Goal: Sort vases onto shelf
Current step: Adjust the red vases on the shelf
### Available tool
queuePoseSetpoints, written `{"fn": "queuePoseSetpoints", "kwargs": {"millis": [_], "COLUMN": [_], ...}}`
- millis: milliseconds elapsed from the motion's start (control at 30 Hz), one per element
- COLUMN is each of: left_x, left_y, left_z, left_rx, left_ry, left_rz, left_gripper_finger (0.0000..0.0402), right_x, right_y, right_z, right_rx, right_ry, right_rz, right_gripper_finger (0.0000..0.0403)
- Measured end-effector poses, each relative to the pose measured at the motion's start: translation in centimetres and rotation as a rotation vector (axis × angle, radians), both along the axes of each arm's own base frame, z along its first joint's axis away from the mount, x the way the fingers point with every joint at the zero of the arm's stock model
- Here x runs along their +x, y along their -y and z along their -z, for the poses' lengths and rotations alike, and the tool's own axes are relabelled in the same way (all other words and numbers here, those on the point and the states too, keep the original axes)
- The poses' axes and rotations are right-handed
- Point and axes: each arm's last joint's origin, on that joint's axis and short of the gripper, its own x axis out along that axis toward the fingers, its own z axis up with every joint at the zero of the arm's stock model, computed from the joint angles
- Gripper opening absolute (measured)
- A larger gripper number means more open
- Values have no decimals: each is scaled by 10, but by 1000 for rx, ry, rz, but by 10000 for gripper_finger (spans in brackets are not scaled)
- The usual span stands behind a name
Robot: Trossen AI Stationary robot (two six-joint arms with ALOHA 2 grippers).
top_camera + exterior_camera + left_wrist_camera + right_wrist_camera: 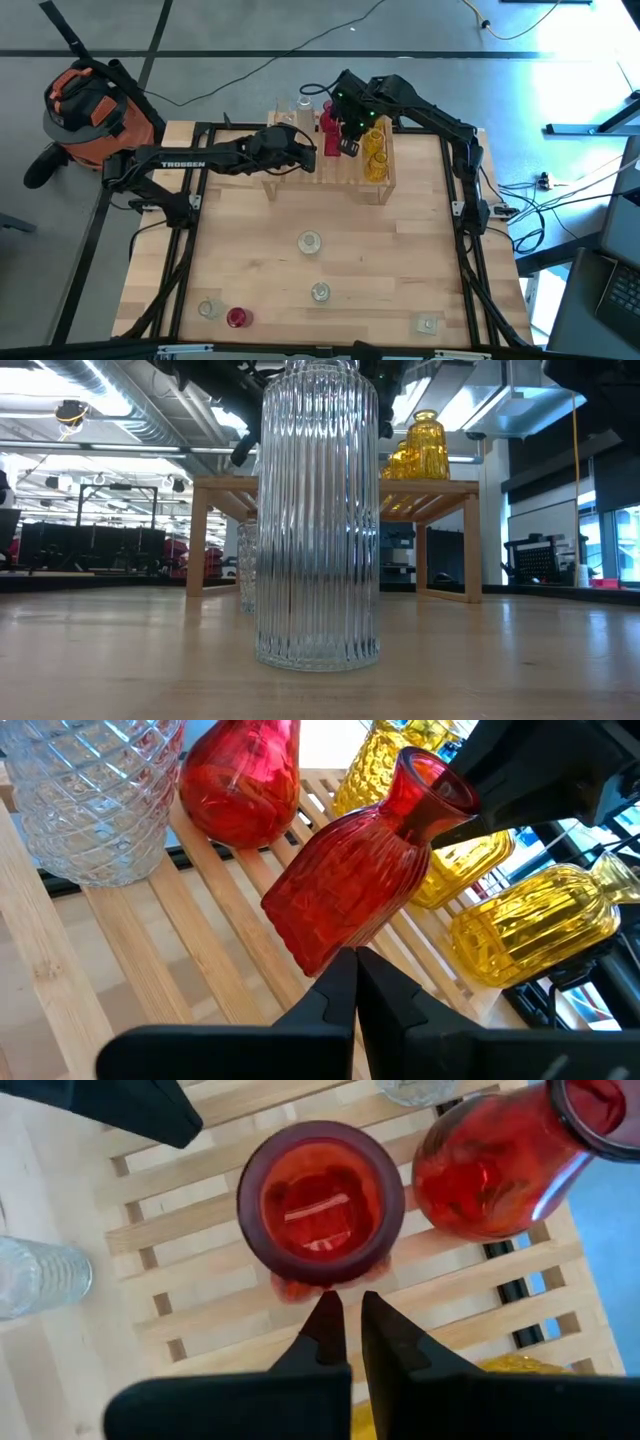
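Observation:
The shelf [330, 178] stands at the table's far side with red, yellow and clear vases on its slats. A red ribbed vase [350, 885] [320, 1200] stands there between both grippers. My right gripper [346, 1312] [346, 146] hangs over it, shut, fingertips beside its rim. My left gripper [352, 970] [308, 150] is shut, level, its tips by the vase's base. Next to it are a rounder red vase [240, 780], a clear diamond-cut vase [95, 800] and yellow vases [530, 925]. My left gripper's shut fingertips [340, 970] lie right at the red ribbed vase's lower edge [315, 955]; whether they touch it I cannot tell. My right gripper's shut fingers come from above beside the vase's rim [455, 805]; whether they touch it I cannot tell.
Several clear vases stand on the tabletop, among them one in the middle [309, 241] and one nearer [320, 292], plus a red one [237, 317] near the near left corner. A tall clear ribbed vase [318, 510] fills the low view before the shelf [330, 488].

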Motion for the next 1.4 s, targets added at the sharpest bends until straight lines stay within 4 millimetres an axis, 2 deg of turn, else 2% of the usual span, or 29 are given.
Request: {"fn": "queuePoseSetpoints", "kwargs": {"millis": [133, 400, 500, 600, 933, 1200, 1400], "left_x": [0, -1, -1, -1, -2, -2, -1], "left_y": [0, 0, 1, 1, 2, 2, 4], "left_z": [0, 1, 2, 2, 2, 2, 2], "left_rx": [0, -2, -4, -4, -5, -5, -6], "left_ry": [-1, -16, -23, -24, -28, -28, -28], "left_rz": [0, -4, -3, -1, 0, 0, 8], "left_gripper_finger": [0, 0, 0, 0, 0, 0, 0], "right_x": [-2, -12, -16, -14, -13, -2, 2], "right_y": [1, 0, 4, 16, 42, 50, 54], "right_z": [-2, -31, -45, -55, -49, -32, -28], "right_rx": [-35, -164, -217, -162, -150, -130, -168], "right_ry": [-20, 77, 168, 327, 376, 343, 338], "right_rz": [53, 128, 153, 136, 155, 131, 125], "right_gripper_finger": [0, 0, 0, 0, 0, 0, 0]}}
